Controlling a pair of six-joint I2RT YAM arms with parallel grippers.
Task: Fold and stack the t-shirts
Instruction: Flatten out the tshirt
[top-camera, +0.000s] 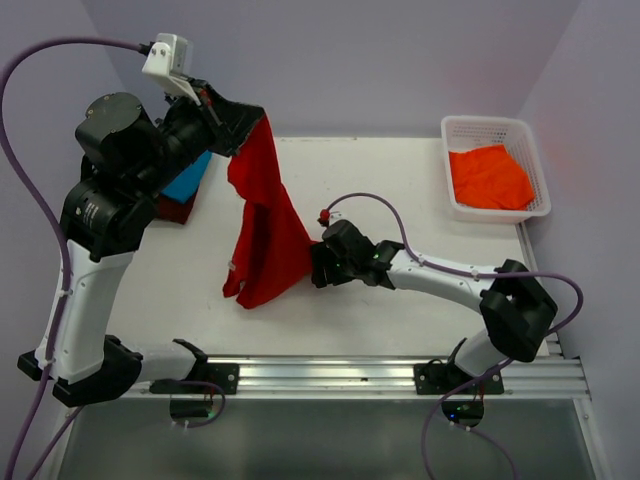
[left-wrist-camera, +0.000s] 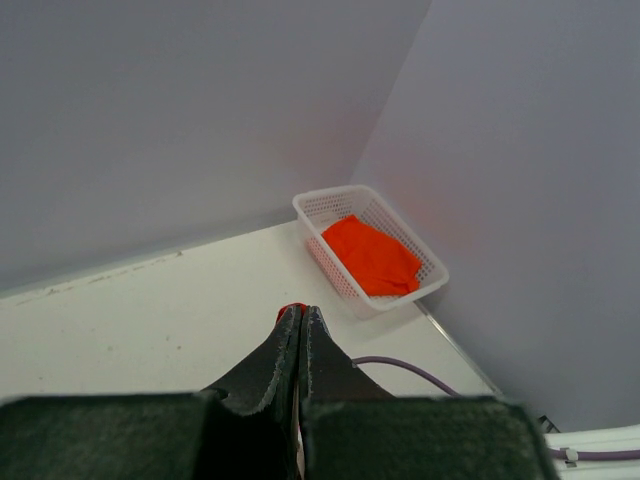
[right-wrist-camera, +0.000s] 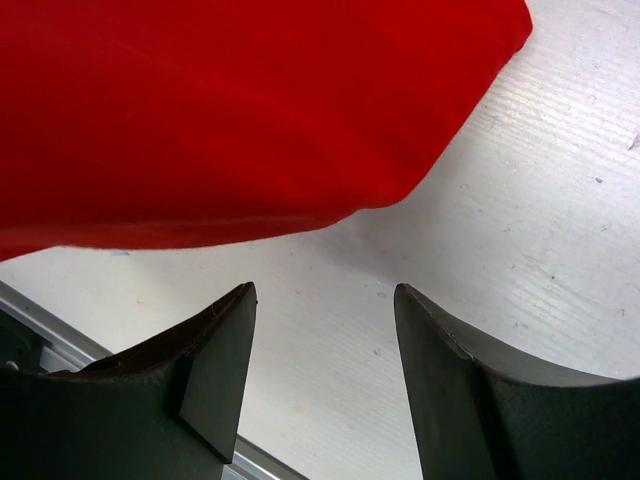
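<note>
Top external: bright red cloth t-shirt (top-camera: 265, 240) dangling unfolded from left gripper (top-camera: 258, 120); teal blue shirt (top-camera: 190, 178) folded atop dark maroon shirt (top-camera: 178, 210); orange shirt (top-camera: 490, 178) in white plastic lattice basket (top-camera: 482, 122). Left wrist: clamped on red. Right wrist: right gripper (right-wrist-camera: 325, 300) gaping, empty.

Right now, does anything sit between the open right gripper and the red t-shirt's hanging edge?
Nothing visible does. The right gripper stands open, facing the lower edge of the red t-shirt, with only white table showing in the gap. The left gripper holds the shirt up from above.
</note>
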